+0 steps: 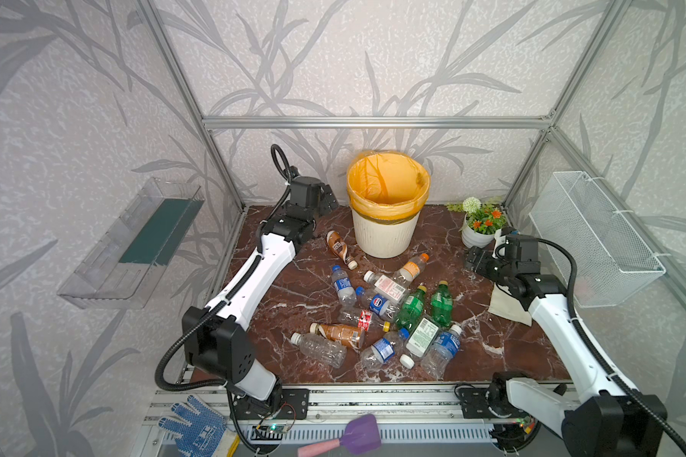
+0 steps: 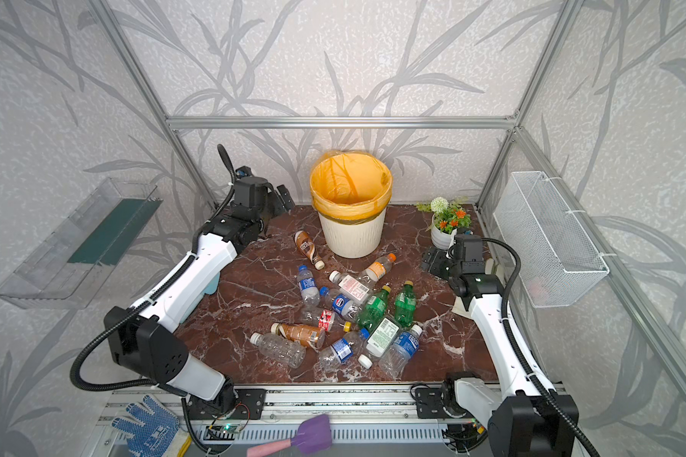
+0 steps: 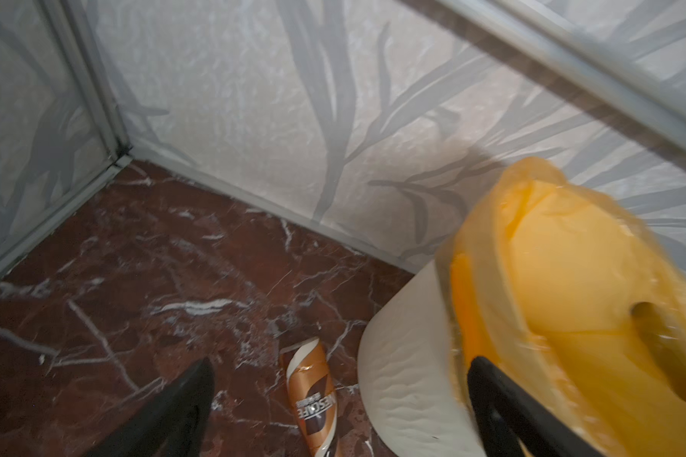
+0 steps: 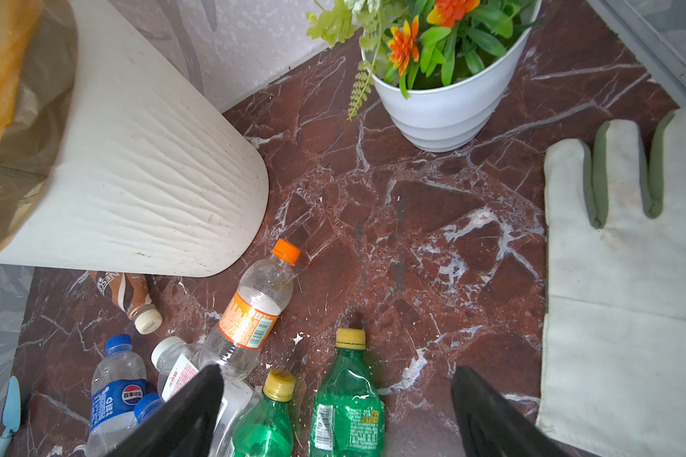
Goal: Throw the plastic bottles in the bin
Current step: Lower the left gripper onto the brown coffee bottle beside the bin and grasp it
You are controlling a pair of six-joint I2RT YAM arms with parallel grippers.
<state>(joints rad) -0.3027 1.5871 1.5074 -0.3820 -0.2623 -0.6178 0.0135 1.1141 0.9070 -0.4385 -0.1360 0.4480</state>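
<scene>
Lying heaped mid-bench in a top view, the plastic bottles (image 1: 379, 305) wait before the bin (image 1: 385, 237). Left wrist view: the left claw (image 3: 341, 363) hangs spread and empty beside the bin. Right wrist view: the right claw (image 4: 336, 372) hangs spread over green bottles (image 4: 347, 399), likely light, slick and crushable; grip mid-body.

Count: 13 plastic bottles (image 1: 387, 285) lying loose, centre to 5 o'clock: 2 green, 2 brown, 9 clear. 1 bin (image 1: 385, 237) at 12. 1 flower pot (image 1: 474, 237) at 2. 1 wire basket (image 1: 595, 237) at 3. 1 clear tray (image 1: 135, 245) at 9. 1 blue-dotted glove (image 1: 193, 425) at 7, 1 white glove (image 1: 507, 308) at 4. 1 purple spatula (image 1: 359, 435) at 6.
</scene>
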